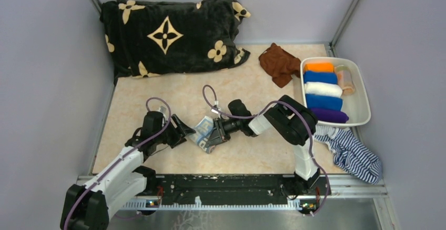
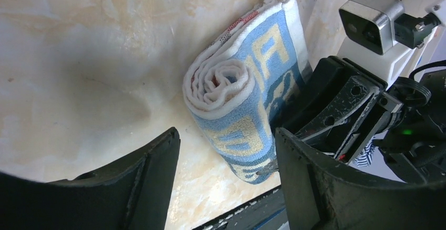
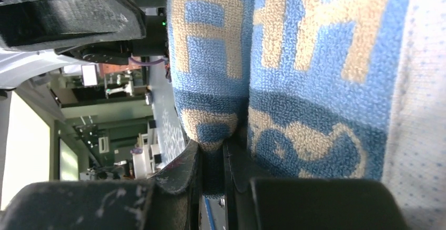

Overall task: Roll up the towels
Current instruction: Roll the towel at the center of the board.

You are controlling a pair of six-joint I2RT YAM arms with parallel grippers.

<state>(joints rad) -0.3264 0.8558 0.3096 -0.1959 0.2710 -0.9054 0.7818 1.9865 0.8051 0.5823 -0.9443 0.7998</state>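
Now | right claw [image 3: 213, 159] pinching edge of rolled blue-white towel [image 2: 242, 93] | left claw [image 2: 226, 140] spread beside it

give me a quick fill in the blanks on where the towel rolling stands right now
1. The right gripper is ___ on the rolled towel.
2. The left gripper stands ___ beside that towel, not touching it.
3. In the tray, the roll at the near end is ___.

Missing words: shut; open; purple.
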